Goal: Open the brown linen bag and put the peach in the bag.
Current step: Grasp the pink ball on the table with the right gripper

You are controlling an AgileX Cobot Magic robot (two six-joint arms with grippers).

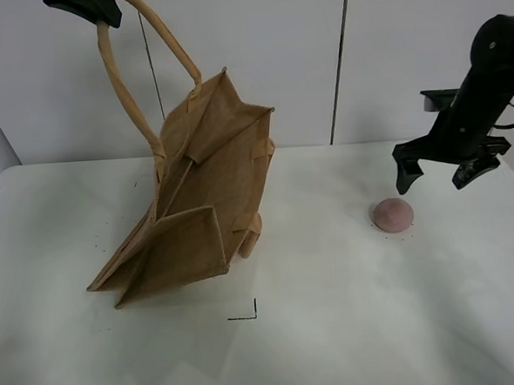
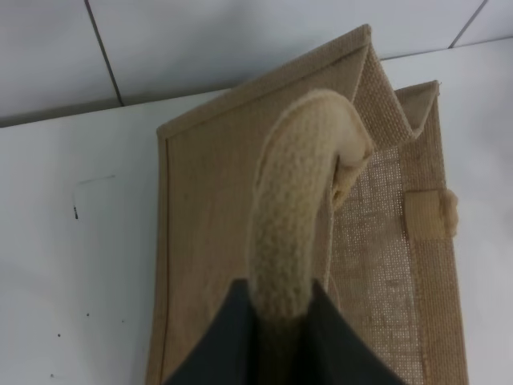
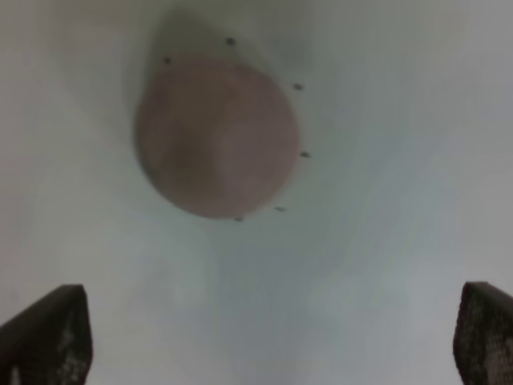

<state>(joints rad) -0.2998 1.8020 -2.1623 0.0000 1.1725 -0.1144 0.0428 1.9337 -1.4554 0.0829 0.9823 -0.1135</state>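
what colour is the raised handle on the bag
Light tan handle, paler than the brown linen bag; clearest in the left wrist view.

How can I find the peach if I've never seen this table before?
Start with the white table, where a big brown linen bag stands tilted on the left half. Look across to the right half, close to the open black right gripper that hovers there. The peach lies alone on the table: small, round and dusty pink, the only pink thing in sight.
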